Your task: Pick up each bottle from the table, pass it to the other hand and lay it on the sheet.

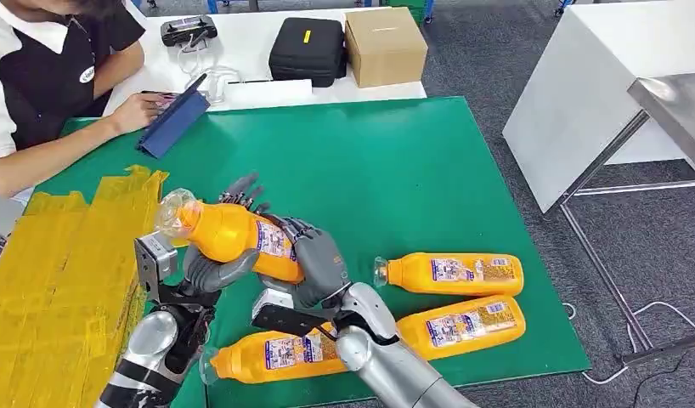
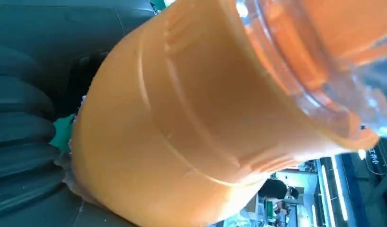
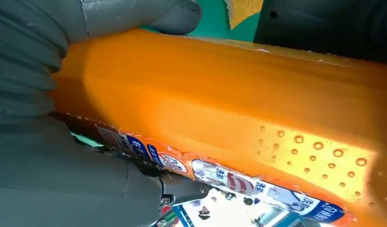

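Both my right hand (image 1: 317,265) and left hand (image 1: 210,265) are wrapped around 1 orange bottle (image 1: 234,236), held above the green mat (image 1: 395,170) beside the yellow sheet (image 1: 55,280). If my right lets go before my left grips firmly, it may drop onto the 3 bottles (image 1: 453,274) lying below.

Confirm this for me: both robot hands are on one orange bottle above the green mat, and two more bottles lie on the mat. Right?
Not quite: the head view shows three bottles lying on the green mat, not two. Both the left robot hand and right robot hand are on the orange bottle.
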